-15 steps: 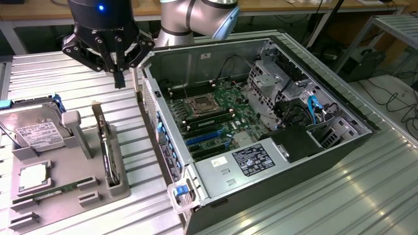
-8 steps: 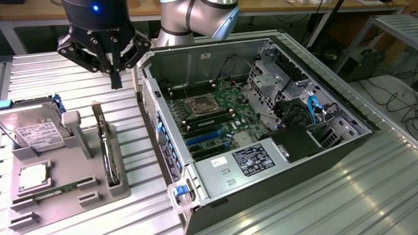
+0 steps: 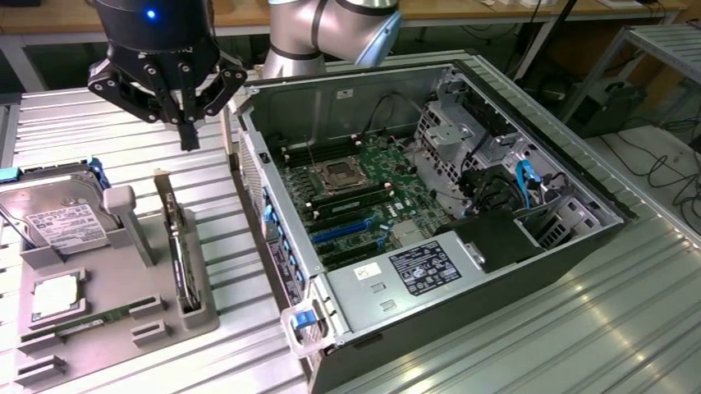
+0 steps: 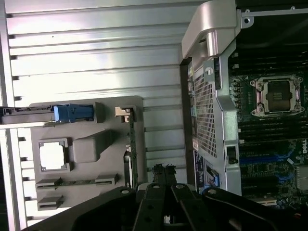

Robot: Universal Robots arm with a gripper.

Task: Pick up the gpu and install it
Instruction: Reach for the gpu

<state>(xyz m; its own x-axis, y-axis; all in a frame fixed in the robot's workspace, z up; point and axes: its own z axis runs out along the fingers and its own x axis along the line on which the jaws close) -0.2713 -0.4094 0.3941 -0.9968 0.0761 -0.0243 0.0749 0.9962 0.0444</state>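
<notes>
Nothing of the job shows as done yet. My pincer (image 3: 189, 135) hangs in the air with its fingers pressed together, pinching nothing. The gpu (image 3: 176, 238) stands on its long edge in a slot of the grey holder (image 3: 137, 271) on the ribbed surface (image 3: 66, 131), at about six o'clock from my pincer in the exterior view and well apart from it. The open computer case (image 3: 438, 205) lies at three o'clock of the holder, and the blue slots (image 3: 341, 234) on its board look empty, so both lifting and fitting are left, I judge. I see the card edge-on, so its face is hidden and its lower edge is sunk in the holder. In the wrist view the gpu (image 4: 131, 144) is a thin dark line, with my pincer (image 4: 163, 173) in front of its near end.
</notes>
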